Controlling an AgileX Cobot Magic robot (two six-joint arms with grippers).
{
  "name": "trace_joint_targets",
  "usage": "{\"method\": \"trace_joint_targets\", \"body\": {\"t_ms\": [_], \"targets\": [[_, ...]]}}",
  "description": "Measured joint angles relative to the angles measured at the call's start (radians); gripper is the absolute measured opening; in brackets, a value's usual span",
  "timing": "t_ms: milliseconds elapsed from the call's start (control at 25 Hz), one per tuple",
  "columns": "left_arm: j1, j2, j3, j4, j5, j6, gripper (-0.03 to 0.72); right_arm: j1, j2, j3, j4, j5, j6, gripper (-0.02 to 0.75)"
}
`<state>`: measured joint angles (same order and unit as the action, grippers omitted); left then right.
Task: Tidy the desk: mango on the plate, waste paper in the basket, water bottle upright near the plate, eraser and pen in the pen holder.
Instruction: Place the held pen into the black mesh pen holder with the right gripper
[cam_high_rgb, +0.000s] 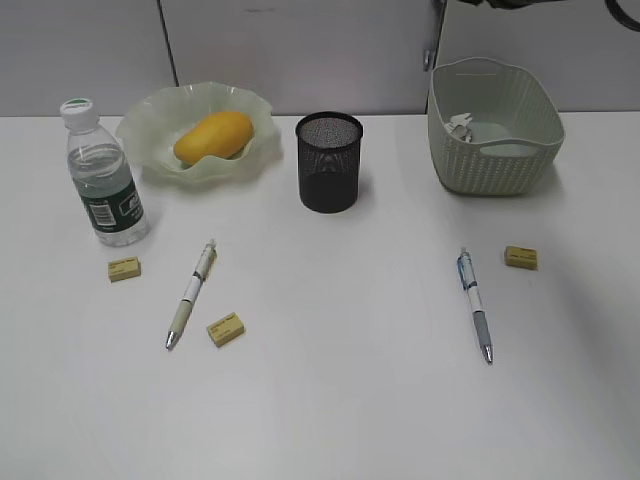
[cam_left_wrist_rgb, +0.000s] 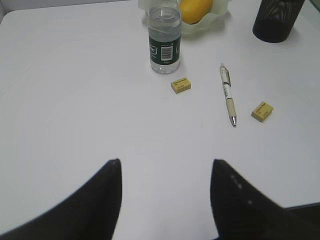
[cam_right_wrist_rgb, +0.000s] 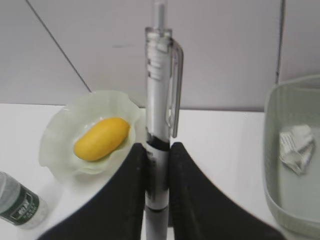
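two pens lie flat on the table (cam_high_rgb: 330, 400) and a third pen (cam_right_wrist_rgb: 159, 125) stands upright, pinched between the right fingers (cam_right_wrist_rgb: 158, 165), which are closed snugly on its barrel with the clip end pointing up. beyond and to the left of those fingers sits the mango (cam_right_wrist_rgb: 101, 138) in the wavy plate (cam_right_wrist_rgb: 57, 135); to their right the basket (cam_right_wrist_rgb: 280, 150) holds the crumpled waste paper (cam_right_wrist_rgb: 296, 148); low at the left stands part of the water bottle (cam_right_wrist_rgb: 17, 207). the left fingers (cam_left_wrist_rgb: 165, 200) hover well apart over bare table, holding nothing. ahead of them the water bottle (cam_left_wrist_rgb: 164, 40) stands upright just in front of the plate (cam_left_wrist_rgb: 200, 25), with an eraser (cam_left_wrist_rgb: 180, 85) near it, a pen (cam_left_wrist_rgb: 227, 94) to the right of that, and a second eraser (cam_left_wrist_rgb: 262, 111) further right. the black mesh pen holder (cam_left_wrist_rgb: 275, 20) is far ahead at the right. from outside, another pen (cam_high_rgb: 476, 303) and a third eraser (cam_high_rgb: 521, 257) lie in front of the basket
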<state>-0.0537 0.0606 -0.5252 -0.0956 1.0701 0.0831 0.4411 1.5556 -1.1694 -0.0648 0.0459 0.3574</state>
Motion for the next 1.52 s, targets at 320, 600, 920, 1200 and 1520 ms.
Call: {"method": "trace_joint_targets", "body": {"t_ms": [320, 600, 920, 1200, 1520], "targets": [[0.0, 0.0, 0.0, 0.0, 0.0, 0.0, 0.428, 0.035, 0.096, -0.036, -0.034, -0.165, -0.001, 0.121], [0.0, 0.0, 0.0, 0.0, 0.0, 0.0, 0.428, 0.035, 0.248, -0.144, -0.051, -0.192, -0.002, 0.123], [0.0, 0.0, 0.0, 0.0, 0.0, 0.0, 0.427, 0.05, 0.4, -0.173, -0.071, -0.292, -0.001, 0.125], [0.0, 0.0, 0.0, 0.0, 0.0, 0.0, 0.421, 0.058, 0.504, -0.175, -0.075, -0.424, -0.014, 0.127], [0.0, -0.043, 0.0, 0.0, 0.0, 0.0, 0.407, 0.058, 0.606, -0.23, -0.077, -0.472, -0.083, 0.132]]}}
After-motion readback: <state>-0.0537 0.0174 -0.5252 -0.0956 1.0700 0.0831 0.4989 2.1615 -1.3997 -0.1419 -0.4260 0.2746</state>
